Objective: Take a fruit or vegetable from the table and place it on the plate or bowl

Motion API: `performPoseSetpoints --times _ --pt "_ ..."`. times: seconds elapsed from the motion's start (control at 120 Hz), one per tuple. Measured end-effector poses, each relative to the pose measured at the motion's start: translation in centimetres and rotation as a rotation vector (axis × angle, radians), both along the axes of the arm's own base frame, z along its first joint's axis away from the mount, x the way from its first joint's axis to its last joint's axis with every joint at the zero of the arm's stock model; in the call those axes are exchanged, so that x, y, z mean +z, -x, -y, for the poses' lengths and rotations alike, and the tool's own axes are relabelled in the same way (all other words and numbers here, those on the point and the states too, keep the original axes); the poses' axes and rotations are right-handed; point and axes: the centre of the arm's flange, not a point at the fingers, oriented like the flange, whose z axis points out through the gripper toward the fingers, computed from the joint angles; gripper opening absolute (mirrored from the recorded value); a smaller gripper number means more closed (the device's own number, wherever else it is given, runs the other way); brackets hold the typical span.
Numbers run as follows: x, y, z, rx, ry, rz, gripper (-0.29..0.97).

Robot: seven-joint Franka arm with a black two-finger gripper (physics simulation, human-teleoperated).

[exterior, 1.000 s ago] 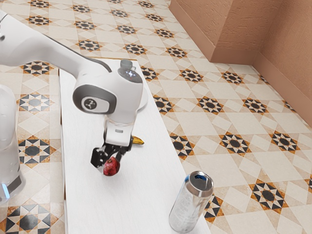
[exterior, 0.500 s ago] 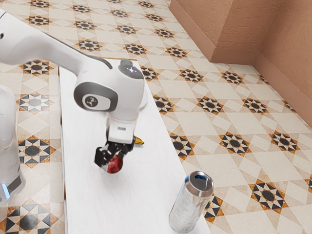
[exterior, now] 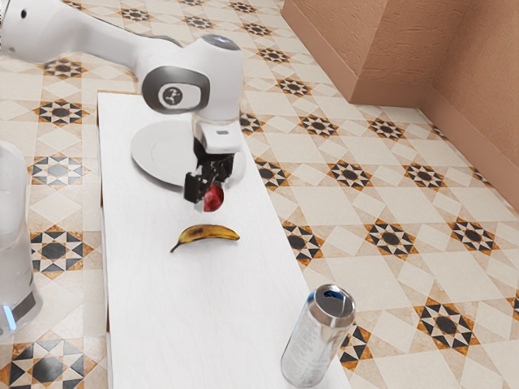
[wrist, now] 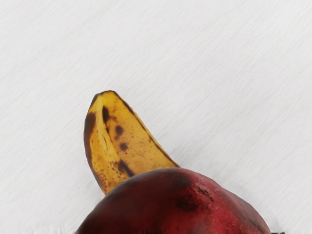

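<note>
My gripper (exterior: 209, 194) is shut on a dark red fruit (exterior: 213, 197) and holds it in the air just off the near rim of the white plate (exterior: 158, 150). That plate lies on the far half of the white table (exterior: 162, 308). A spotted yellow banana (exterior: 204, 235) lies on the table below and a little nearer than the held fruit. In the wrist view the red fruit (wrist: 175, 204) bulges large right under my hand, and one end of the banana (wrist: 117, 139) sticks out from behind it on the white tabletop.
A silver drink can (exterior: 319, 335) stands upright at the table's near right corner. The table's long right edge drops to a patterned tile floor (exterior: 389, 203). Brown walls rise at the back right.
My arm has lifted the red fruit and carried it away from the table's near middle toward the plate. The banana, earlier half hidden behind my hand, now lies in full sight.
</note>
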Motion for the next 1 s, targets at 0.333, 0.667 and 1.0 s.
performPoseSetpoints --times 0.333,0.667,1.0 --pt "1.4 0.5 -11.7 0.198 -0.049 0.005 0.27" --pt "-0.6 1.9 -18.9 0.339 -0.069 -0.051 0.24" --pt "-1.5 0.2 -22.8 0.420 -0.095 -0.087 0.45"
